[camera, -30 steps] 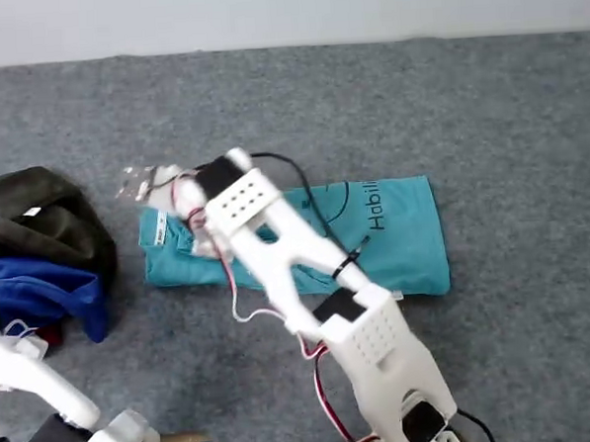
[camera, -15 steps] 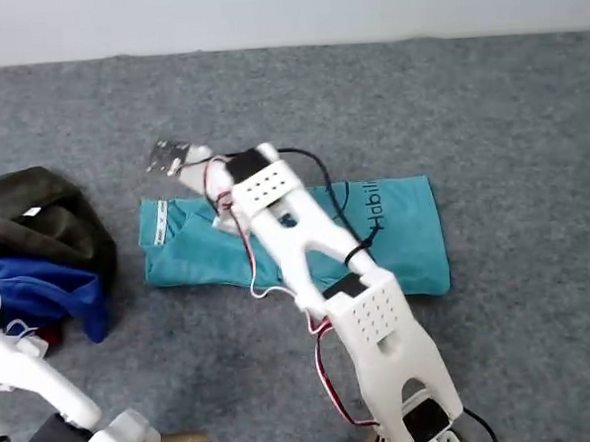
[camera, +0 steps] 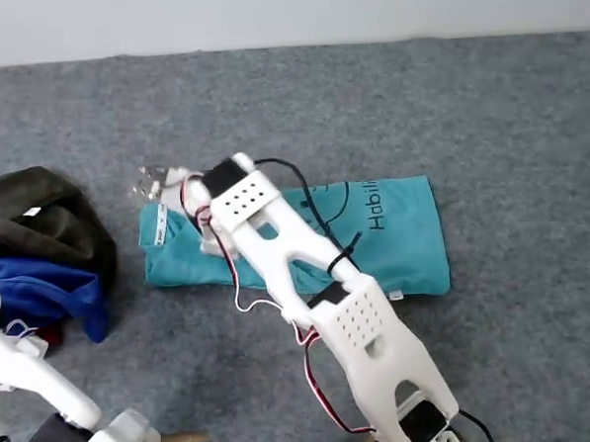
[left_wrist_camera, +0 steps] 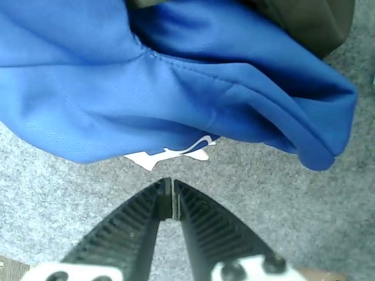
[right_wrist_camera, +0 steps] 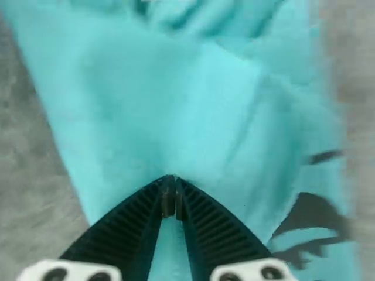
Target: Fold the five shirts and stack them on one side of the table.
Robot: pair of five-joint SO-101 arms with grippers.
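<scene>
At table centre, the teal shirt (camera: 405, 237) lies as a flat folded rectangle on the grey table (camera: 487, 102). The right gripper (right_wrist_camera: 169, 199) hangs above the shirt's end nearest the heap, jaws together and holding nothing. The left gripper (left_wrist_camera: 171, 200) sits just beside the blue shirt (left_wrist_camera: 176, 88), jaws together and empty. A dark shirt (camera: 37, 210) tops that heap.

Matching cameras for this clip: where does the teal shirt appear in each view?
High view: the teal shirt lies flat mid-table, partly under the right arm, to the right of the blue shirt.
Right wrist view: the teal shirt lies just beyond the shut right gripper.
Left wrist view: this camera faces the blue shirt instead.
Shared landmark: the gray table.
</scene>
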